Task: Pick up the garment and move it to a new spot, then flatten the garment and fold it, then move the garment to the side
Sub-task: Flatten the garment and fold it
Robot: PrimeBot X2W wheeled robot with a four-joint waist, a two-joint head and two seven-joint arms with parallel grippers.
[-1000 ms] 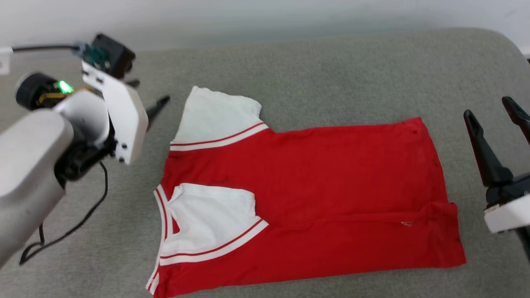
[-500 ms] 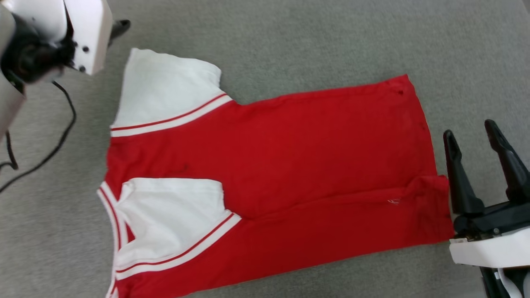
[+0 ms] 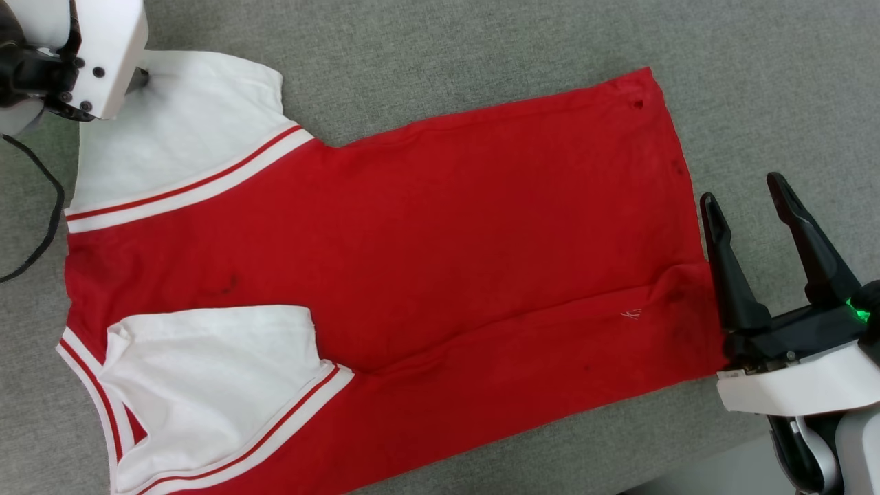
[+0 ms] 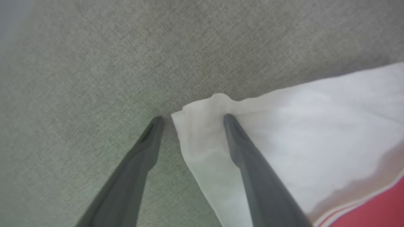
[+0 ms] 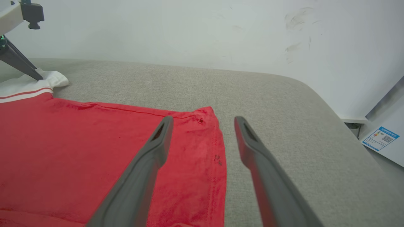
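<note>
A red soft-fabric shirt with white short sleeves and red-and-white striped trim (image 3: 412, 261) lay spread flat on a grey woven upholstered surface (image 3: 481, 41), its collar end toward the robot's left and its hem toward the right. The nearer white sleeve (image 3: 213, 371) was folded in over the red body, while the farther white sleeve (image 3: 179, 130) lay out flat on the grey cloth. The left gripper (image 4: 193, 117) was at the outer corner of that farther sleeve with its two dark fingers spread: one fingertip rested on the white fabric, the other on the grey surface just beside the corner, so nothing was pinched. The right gripper (image 3: 742, 189) stood at the hem edge, its fingers also spread wide and empty, one above the red fabric and the other above the bare grey surface; whether they touched could not be told. A thin black cable (image 3: 41, 227) curved across the surface beside the left arm. A white wall (image 5: 189, 31) rose behind.
</note>
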